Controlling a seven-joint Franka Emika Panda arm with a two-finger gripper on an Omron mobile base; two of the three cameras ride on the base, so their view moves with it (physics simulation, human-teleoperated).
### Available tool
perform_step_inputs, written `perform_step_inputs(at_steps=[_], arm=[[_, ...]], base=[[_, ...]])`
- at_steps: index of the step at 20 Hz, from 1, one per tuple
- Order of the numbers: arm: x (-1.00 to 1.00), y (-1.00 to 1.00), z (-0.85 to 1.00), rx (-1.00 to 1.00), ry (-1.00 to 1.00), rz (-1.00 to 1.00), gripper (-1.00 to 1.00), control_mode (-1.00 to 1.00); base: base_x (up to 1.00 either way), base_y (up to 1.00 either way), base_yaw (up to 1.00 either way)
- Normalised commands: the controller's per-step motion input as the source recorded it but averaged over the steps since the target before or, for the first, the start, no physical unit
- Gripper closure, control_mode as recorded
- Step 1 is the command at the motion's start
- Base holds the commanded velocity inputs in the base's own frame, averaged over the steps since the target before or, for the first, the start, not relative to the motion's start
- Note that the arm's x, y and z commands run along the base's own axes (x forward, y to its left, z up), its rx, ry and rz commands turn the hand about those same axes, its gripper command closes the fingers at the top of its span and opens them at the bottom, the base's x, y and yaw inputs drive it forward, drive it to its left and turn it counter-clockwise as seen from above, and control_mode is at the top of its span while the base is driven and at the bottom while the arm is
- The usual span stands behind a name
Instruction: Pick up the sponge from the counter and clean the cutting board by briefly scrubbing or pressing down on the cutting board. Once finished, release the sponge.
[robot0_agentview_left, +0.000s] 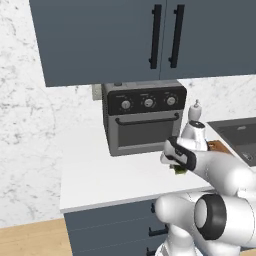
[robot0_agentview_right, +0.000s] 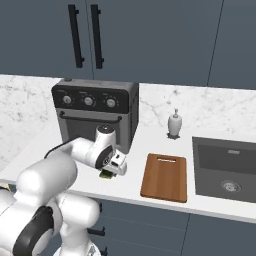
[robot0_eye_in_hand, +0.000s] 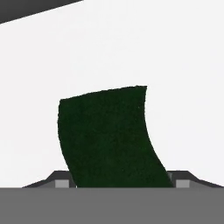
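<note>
The sponge (robot0_eye_in_hand: 111, 140), pinched in the jaws, shows its dark top close up; the cutting board (robot0_agentview_right: 164, 177) lies well apart.

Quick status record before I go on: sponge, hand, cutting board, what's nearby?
sponge: between the fingers of the hand, dark scouring face toward the hand camera
hand: shut on the sponge, low over the counter, in front of the toaster oven
cutting board: flat, bare, beside the sink
soap dispenser: upright, behind the board
</note>
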Motion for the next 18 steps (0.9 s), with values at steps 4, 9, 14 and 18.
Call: perform_step_inputs(at_steps=[4, 9, 14, 18], arm=[[-0.01, -0.56, 0.28, 0.03, 0.1, -0.17, 1.0, -1.0], [0.16, -0.74, 0.21, 0.0, 0.06, -0.11, 1.0, -1.0], [0.35, -0.86, 0.09, 0.0, 0.02, -0.04, 1.0, -1.0], [0.5, -0.72, 0.0, 0.0, 0.06, 0.0, 1.0, -1.0]], base=[[0.0, 0.0, 0.0], [0.0, 0.0, 0.0], [0.0, 0.0, 0.0], [0.0, 0.0, 0.0]])
